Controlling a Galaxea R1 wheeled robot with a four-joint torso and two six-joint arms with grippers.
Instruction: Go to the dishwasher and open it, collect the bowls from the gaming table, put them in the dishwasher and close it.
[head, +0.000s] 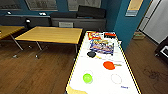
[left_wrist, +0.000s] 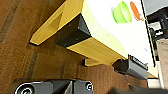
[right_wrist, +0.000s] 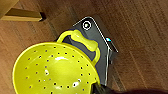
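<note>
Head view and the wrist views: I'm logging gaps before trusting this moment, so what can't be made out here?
- Game boxes on the gaming table, head view: print too blurred to read.
- Dark thing beside them: too blurred to identify.
- Green bowl and orange bowl, left wrist view: cut by the picture's edge.
- Yellow holed bowl, right wrist view: cut by the edge; what holds it is hidden.

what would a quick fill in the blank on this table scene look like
1. The green bowl sits on the white top of the gaming table, nearer the camera than the ____ bowl.
2. The floor around the table is made of ____.
3. The yellow bowl in the right wrist view has a looped ____ on its rim.
4. The game boxes lie at the ____ end of the table.

Missing words: orange-red; wood; handle; far
</note>
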